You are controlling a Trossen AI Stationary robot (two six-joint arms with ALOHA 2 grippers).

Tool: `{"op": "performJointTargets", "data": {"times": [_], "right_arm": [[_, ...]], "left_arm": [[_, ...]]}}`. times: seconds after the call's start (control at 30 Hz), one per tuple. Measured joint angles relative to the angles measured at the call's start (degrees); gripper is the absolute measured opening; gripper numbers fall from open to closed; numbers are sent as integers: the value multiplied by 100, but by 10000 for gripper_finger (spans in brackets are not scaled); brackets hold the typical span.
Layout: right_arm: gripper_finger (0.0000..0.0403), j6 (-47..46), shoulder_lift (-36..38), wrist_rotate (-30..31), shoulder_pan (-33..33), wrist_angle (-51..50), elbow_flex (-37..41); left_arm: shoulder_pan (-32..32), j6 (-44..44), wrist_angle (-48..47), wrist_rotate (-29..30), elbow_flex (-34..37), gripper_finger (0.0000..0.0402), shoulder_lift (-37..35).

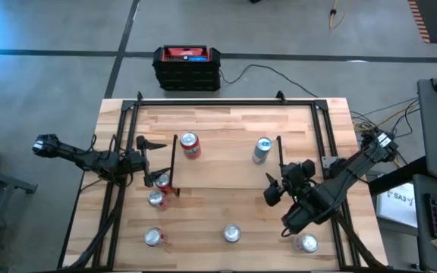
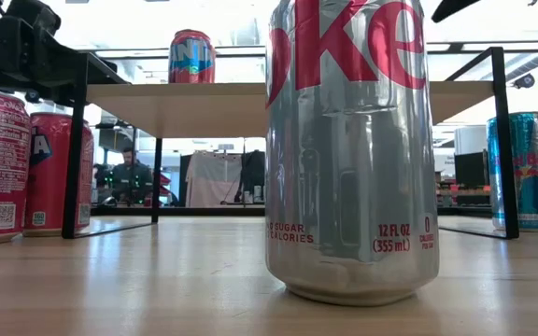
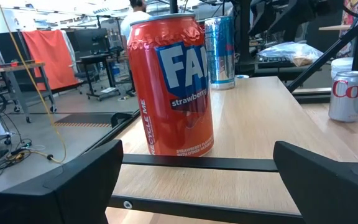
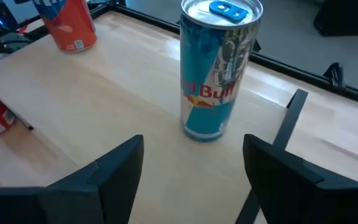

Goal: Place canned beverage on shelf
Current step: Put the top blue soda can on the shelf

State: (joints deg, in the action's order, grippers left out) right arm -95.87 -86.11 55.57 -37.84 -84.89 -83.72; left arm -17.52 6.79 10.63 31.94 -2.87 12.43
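While its fingers stand spread wide and grip nothing, the left gripper point(image 1: 152, 154) sits at the left-centre of the high view, at the left end of the shelf point(image 1: 226, 163). Its wrist view shows the two dark fingers point(image 3: 86, 180) well apart, with the red Fanta can point(image 1: 190, 144) upright on the shelf board just ahead. The shelf's long axis runs left to right across the middle of the frame. Further right, the blue Red Bull can point(image 1: 262, 149) stands upright on the board. At the right-centre, the right gripper point(image 1: 270, 189) hovers near the shelf's right end; its fingers point(image 4: 114, 165) are apart and touch nothing. The silver Diet Coke can point(image 2: 351, 149) fills the low view, hiding part of the shelf behind it.
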Motion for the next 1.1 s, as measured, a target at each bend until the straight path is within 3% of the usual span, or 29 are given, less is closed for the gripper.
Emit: {"op": "performJointTargets", "data": {"times": [0.27,0.53,0.97,1.1], "right_arm": [[256,-157,-105,24,6,176,-2],[251,601,-249,615,24,512,-2],[247,-1267,-871,971,76,137,20],[247,-1363,-1094,1001,74,-254,7]], "left_arm": [[-2,0,0,0,0,400,0],[1,-1,0,0,0,400,0],[1,0,-1,0,0,400,0],[-1,1,0,0,0,400,0]]}}
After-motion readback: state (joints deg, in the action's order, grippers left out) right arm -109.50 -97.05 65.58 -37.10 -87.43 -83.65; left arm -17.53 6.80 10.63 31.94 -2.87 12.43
